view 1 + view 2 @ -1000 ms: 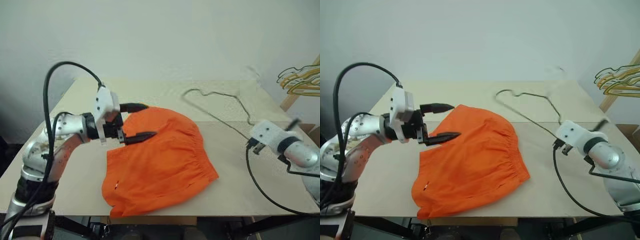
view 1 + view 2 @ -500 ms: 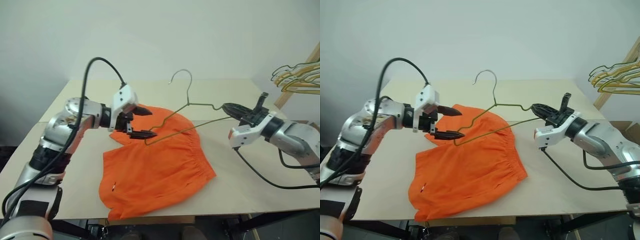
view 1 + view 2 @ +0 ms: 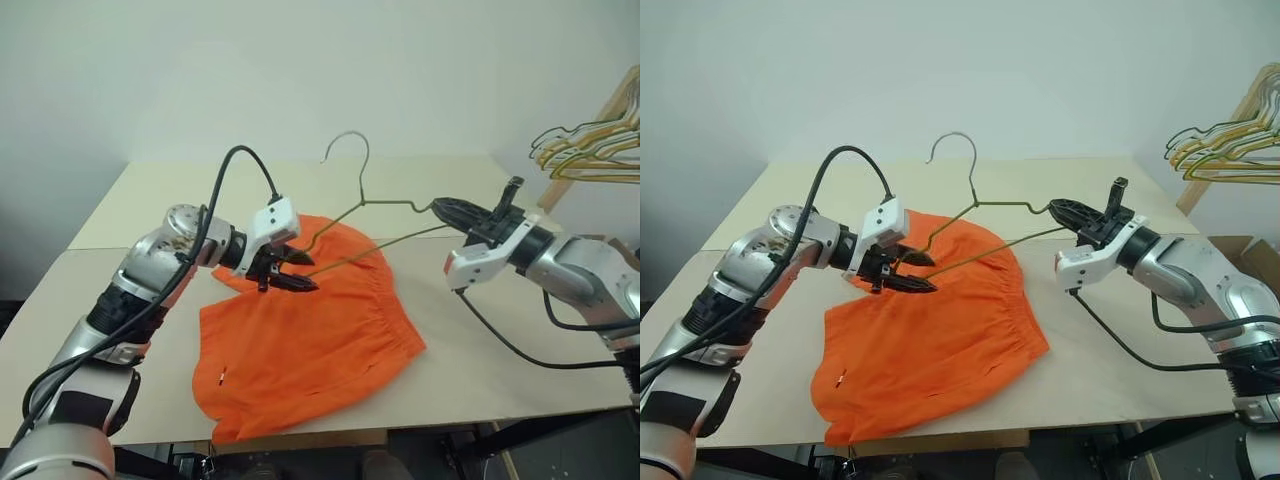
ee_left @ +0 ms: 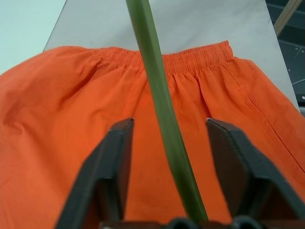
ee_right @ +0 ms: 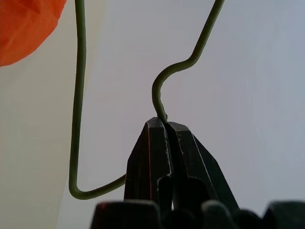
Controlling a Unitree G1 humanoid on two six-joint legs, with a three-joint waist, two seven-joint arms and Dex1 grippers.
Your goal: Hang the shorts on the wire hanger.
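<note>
Now right tool [image 3: 1057, 210] pinching wire hanger [image 3: 985, 232], left tool [image 3: 917, 272] half-open astride it, shorts [image 3: 930, 330] beneath

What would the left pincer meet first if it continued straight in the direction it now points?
Probably the shorts: they lie straight ahead of the left pincer. The wire hanger already runs between its fingers, so only orange fabric is ahead, though the exact depth is unclear.

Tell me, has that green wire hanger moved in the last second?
Yes. The wire hanger was held above the table beyond the shorts; now the right gripper holds it up over them, hook raised, one end between the left gripper fingers.
</note>
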